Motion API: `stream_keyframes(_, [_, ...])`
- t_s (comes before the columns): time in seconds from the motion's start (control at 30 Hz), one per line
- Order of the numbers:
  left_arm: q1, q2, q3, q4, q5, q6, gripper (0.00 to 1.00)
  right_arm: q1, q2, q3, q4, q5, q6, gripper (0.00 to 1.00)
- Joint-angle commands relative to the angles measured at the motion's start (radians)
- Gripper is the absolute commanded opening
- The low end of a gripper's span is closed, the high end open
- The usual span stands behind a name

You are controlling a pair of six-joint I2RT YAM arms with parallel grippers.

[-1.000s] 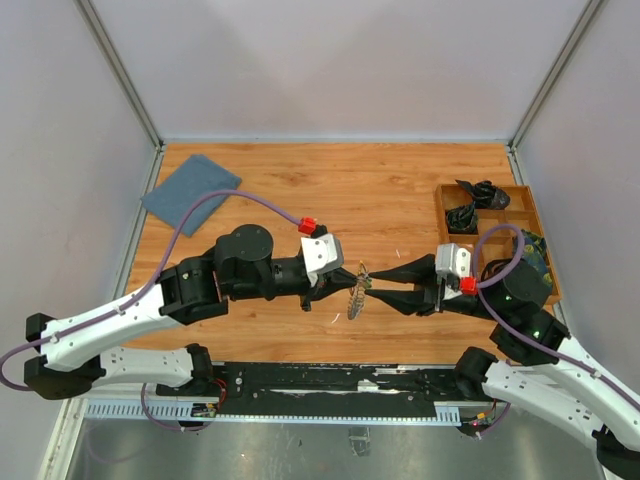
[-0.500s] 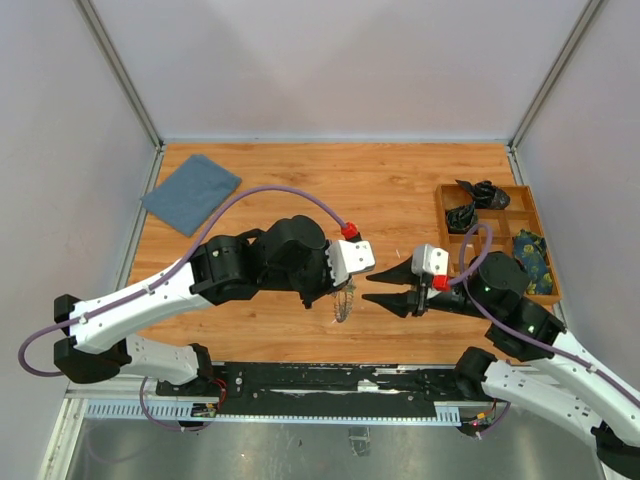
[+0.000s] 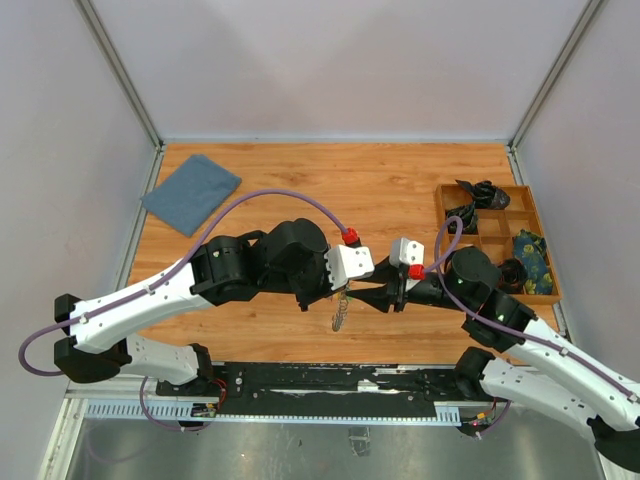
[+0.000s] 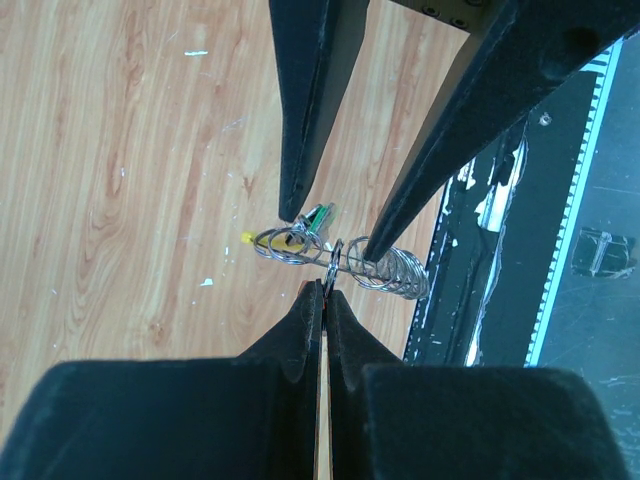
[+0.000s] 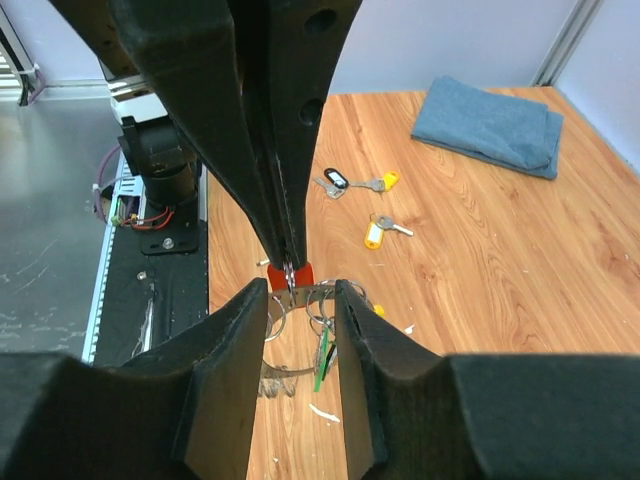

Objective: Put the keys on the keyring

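Left claw (image 4: 322, 292) pinched shut on keyring (image 4: 395, 275), which hangs above the bench (image 3: 400, 180). Right claw (image 5: 300, 292) partly open, straddling the ring. Loose keys (image 5: 372, 232) lie on bench.

1 keyring (image 4: 392, 274), 1 blue cloth (image 3: 191, 192), 1 compartmented tray (image 3: 439, 212), 3 loose keys (image 5: 375, 234) seen: 2 yellow-tagged, 1 black-tagged.

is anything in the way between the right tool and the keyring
Nothing visible does. The right tool is open, with one finger on each side of the keyring, which the shut left tool holds.
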State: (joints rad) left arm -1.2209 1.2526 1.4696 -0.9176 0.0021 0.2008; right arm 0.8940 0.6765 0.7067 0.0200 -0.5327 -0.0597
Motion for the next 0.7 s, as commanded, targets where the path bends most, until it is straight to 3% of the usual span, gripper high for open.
stream_keyframes(0.0, [-0.011,-0.02,0.025,0.032,0.01,0.01,0.0,0.015,0.012,-0.011,0.099,-0.038,0.036,0.33])
stream_keyframes(0.67, [-0.013,-0.039,0.011,0.051,0.022,0.012,0.0,0.016,0.05,-0.014,0.12,-0.058,0.05,0.24])
